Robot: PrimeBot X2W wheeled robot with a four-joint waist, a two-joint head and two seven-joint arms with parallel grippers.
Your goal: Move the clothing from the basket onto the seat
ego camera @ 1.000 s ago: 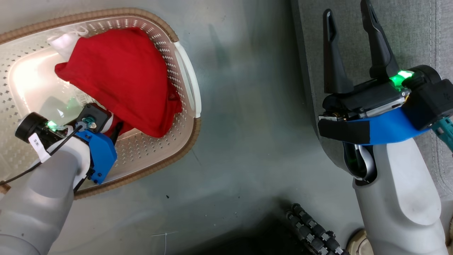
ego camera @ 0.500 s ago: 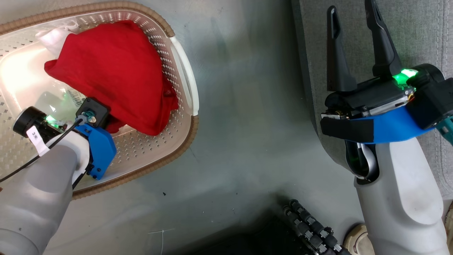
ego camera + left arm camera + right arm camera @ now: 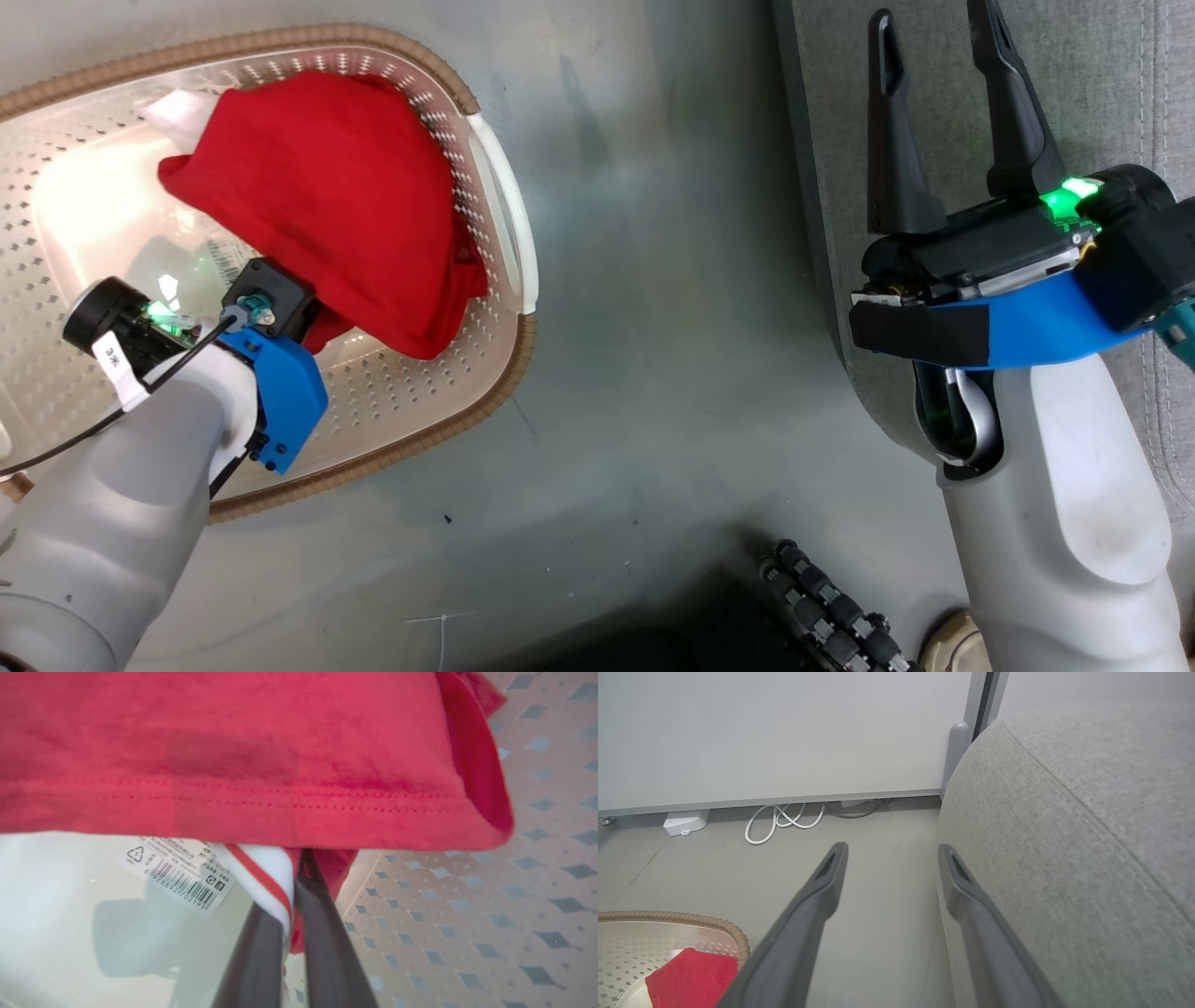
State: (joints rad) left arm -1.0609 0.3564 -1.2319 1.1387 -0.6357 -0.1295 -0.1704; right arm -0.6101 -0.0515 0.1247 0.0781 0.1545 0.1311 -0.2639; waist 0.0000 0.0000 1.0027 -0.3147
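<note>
1. The red clothing (image 3: 327, 196) lies in a heap inside the basket (image 3: 495, 373), on the side near its white handle (image 3: 509, 224)
2. The basket sits on the grey floor (image 3: 653, 280), on the robot's left
3. The left gripper (image 3: 290, 896) reaches into the basket, under the red heap. Its two dark fingers are pressed close together. A white band (image 3: 261, 868) with a red stripe, part of the clothing, is pinched between them
4. The red cloth hangs over the finger tips like a roof, with a stitched hem along its low edge
5. A white sticker (image 3: 180, 877) with a bar code is stuck on the shiny basket bottom, just beside the pinched band
6. The right gripper (image 3: 934, 37) is over the edge of the seat (image 3: 1102, 84), well apart from the basket. Its fingers are spread wide and nothing is between them
7. The seat is big and grey, with a round edge and a stitched line, on the robot's right
8. In the right wrist view a white cable (image 3: 782, 819) lies looped on the floor by the pale wall (image 3: 784, 732)
</note>
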